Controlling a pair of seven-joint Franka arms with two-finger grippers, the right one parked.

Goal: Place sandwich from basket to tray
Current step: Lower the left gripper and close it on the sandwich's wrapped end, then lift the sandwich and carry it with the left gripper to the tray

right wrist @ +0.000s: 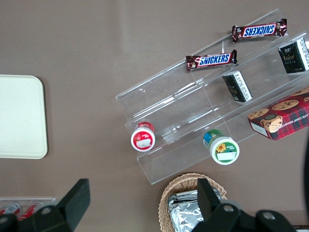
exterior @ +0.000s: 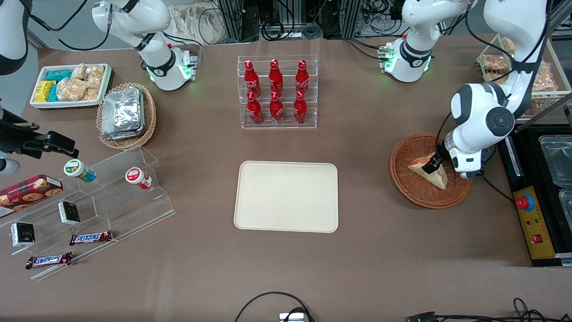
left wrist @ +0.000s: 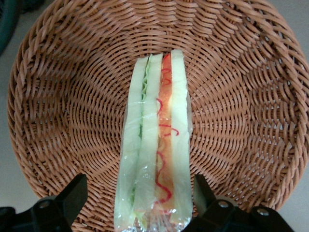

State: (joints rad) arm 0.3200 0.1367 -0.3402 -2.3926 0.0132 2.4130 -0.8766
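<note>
The left arm's black two-finger gripper (exterior: 432, 164) is lowered into the round reddish-brown woven wicker basket (exterior: 413, 188), which sits toward the working arm's end of the brown table (exterior: 286, 268). In the left wrist view the gripper (left wrist: 140, 203) has its fingers spread wide, one finger (left wrist: 72, 195) on each side of the sandwich, neither pressing it. The triangular wedge of pale white bread with red and green filling, the sandwich (exterior: 435, 175), lies wrapped in clear film inside the basket (left wrist: 58, 121), its layered edge (left wrist: 157, 145) facing the wrist camera. The large flat cream-beige rectangular tray (exterior: 286, 197) lies at the table's centre, well apart from the basket, nearer the front camera than the clear rack of red bottles (exterior: 277, 91).
</note>
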